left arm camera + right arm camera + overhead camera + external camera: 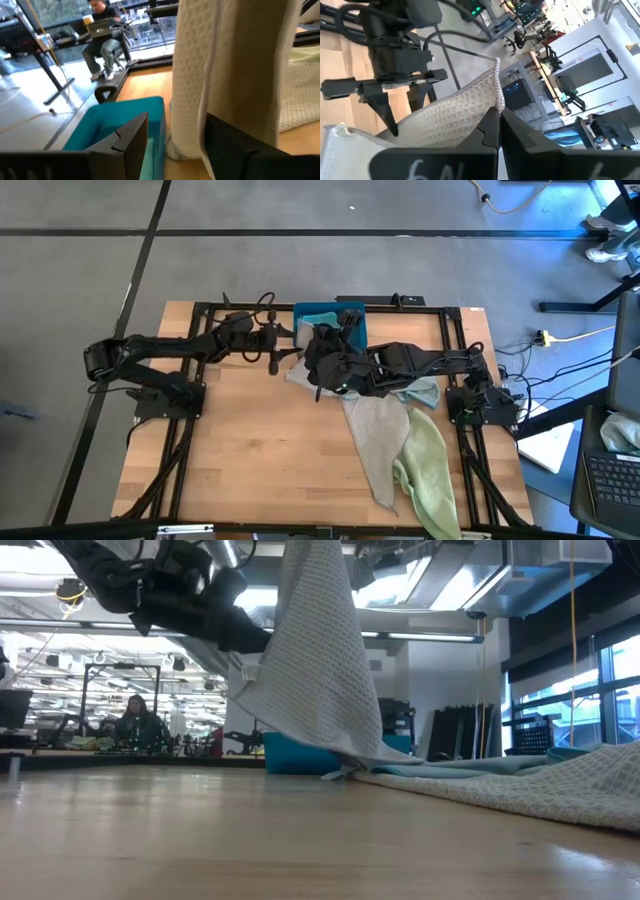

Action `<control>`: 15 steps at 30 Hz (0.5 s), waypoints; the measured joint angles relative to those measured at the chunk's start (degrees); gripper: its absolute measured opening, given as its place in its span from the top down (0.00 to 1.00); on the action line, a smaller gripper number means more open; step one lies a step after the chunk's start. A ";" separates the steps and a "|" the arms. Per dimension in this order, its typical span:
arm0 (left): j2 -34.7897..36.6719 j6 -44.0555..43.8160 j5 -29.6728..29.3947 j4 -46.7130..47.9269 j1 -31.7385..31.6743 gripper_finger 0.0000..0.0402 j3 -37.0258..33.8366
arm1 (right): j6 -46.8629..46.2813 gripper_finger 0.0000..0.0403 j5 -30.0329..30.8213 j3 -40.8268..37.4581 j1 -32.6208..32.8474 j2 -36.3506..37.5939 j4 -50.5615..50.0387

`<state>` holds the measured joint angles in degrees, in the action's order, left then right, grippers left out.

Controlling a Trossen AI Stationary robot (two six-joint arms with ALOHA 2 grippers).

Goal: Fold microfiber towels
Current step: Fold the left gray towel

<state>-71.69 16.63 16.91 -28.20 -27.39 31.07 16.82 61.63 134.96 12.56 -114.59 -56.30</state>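
Pale grey-beige waffle-weave towel [320, 670], pale green towel [428, 470], teal bin [117, 125], light wood-grain table [250, 450], black arms

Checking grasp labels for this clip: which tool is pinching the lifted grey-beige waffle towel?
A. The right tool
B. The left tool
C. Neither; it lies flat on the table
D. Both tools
A: the right tool is shut on a corner of the grey-beige towel, which hangs down to the table, while the left tool stands open next to the cloth without gripping it.
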 joint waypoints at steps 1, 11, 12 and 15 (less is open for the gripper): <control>-0.31 -0.35 0.03 -0.08 -0.13 0.56 0.00 | 0.33 0.98 0.22 0.00 0.00 0.00 0.52; -4.23 3.17 -1.88 0.01 -0.13 0.56 -0.04 | 4.68 0.98 0.40 0.00 0.13 0.02 4.35; -4.22 3.40 -3.16 -0.22 -0.13 0.56 -0.04 | 4.68 0.98 0.41 0.00 0.13 0.02 4.34; -3.59 3.50 -7.67 -0.03 -0.13 0.56 -0.07 | 4.64 0.98 0.46 0.00 0.36 0.02 4.29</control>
<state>-75.28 20.13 9.24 -28.23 -27.53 31.00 21.45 62.09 134.96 12.92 -114.56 -52.01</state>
